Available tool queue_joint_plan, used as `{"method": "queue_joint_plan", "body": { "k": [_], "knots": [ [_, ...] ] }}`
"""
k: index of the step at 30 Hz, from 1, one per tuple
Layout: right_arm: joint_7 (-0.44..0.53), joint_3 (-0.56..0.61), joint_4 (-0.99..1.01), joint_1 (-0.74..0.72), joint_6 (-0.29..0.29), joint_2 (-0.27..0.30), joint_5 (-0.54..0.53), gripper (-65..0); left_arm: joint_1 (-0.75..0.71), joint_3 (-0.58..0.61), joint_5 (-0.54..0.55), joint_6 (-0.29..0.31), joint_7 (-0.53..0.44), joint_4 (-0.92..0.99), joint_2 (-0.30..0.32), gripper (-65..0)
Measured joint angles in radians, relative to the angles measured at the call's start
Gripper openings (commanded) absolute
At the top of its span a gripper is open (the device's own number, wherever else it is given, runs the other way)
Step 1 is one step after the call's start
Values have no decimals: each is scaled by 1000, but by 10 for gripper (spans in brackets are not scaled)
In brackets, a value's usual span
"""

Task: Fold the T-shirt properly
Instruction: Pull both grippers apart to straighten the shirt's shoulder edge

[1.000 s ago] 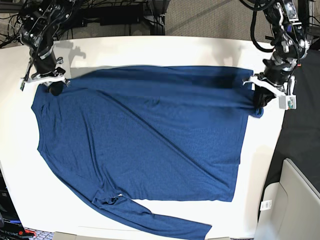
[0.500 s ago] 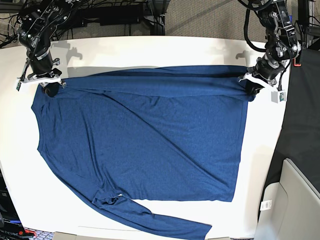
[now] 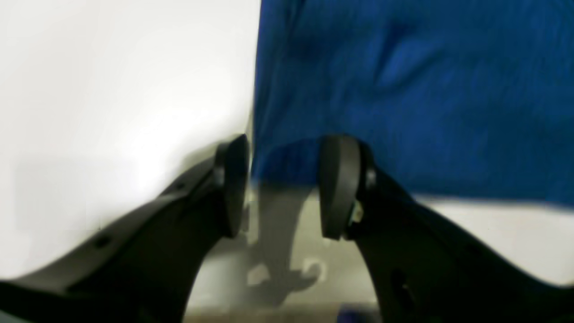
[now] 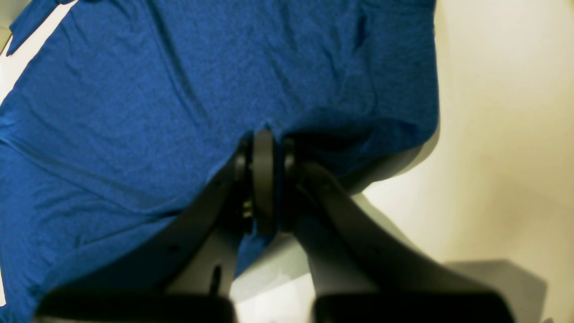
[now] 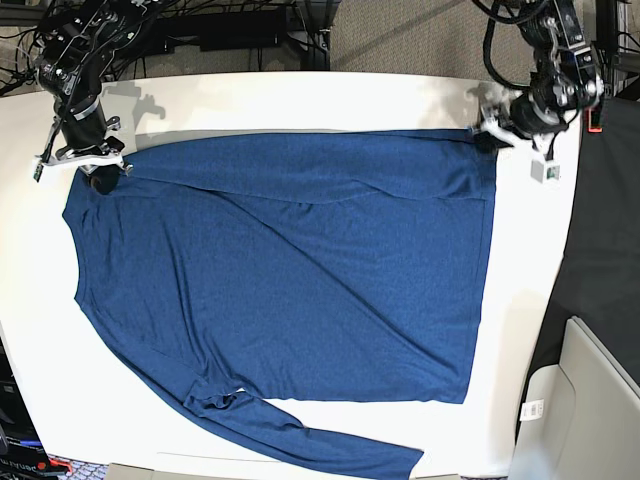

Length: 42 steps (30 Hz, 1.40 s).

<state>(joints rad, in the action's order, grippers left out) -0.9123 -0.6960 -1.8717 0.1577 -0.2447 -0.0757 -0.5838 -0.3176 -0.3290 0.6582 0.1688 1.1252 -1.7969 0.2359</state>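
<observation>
Now, step in hand: laying the far edge of the T-shirt [image 5: 290, 280] flat; folding not yet started, I judge.
T-shirt place: spread over the white table [image 5: 300, 95], filling the middle of the base frame; 1 sleeve runs to the lower edge.
Left gripper [image 3: 282, 186]: upper right of the base frame, released; the pads stand apart and the cloth corner lies between them, not pinched.
Right gripper [image 4: 264, 179]: upper left of the base frame, clenched on the T-shirt edge near the shoulder.
Next move: probably the right side also lets go, then both take new holds for the 1st fold.
</observation>
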Motion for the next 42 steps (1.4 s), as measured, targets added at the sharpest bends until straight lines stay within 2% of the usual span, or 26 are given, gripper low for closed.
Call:
{"method": "queue_joint_plan", "body": {
  "k": [2, 6, 12, 20, 24, 28, 30, 34, 39, 40, 42],
  "knots": [
    [0, 0, 0, 6, 0, 0, 0, -648, -24, -1, -9, -3, 27, -32, 0, -389],
    [0, 0, 0, 9, 0, 0, 0, -648, -26, -1, -3, 0, 19, -44, 0, -388],
    [0, 1, 0, 8, 1, 0, -3, -648, -26, -1, -3, 0, 19, -27, -1, -341],
    [0, 1, 0, 8, 0, 0, -6, -648, -14, -2, 1, 1, 16, -21, -13, -338],
    [0, 1, 0, 8, 0, 0, -6, -648, 32, -6, 80, 8, -2, 39, -34, -339],
    [0, 1, 0, 9, 0, 0, -6, -648, 47, -8, 211, 13, -13, 101, -30, -340],
    [0, 1, 0, 10, 0, 0, -7, -648, 52, -8, 220, 13, -14, 108, -31, -342],
    [0, 1, 0, 20, 0, 0, -6, -648, 52, -2, 219, 14, -19, 111, -31, -419],
    [0, 1, 0, 19, 0, 0, -7, -648, 49, 0, 216, 10, -10, 115, -37, -631],
    [0, 1, 0, 19, 1, 0, -6, -648, 47, 0, 216, 8, -3, 115, -37, -650],
    [0, 1, -1, 19, 0, 0, -7, -648, 43, -1, 217, 8, -3, 112, -34, -646]
  ]
}}
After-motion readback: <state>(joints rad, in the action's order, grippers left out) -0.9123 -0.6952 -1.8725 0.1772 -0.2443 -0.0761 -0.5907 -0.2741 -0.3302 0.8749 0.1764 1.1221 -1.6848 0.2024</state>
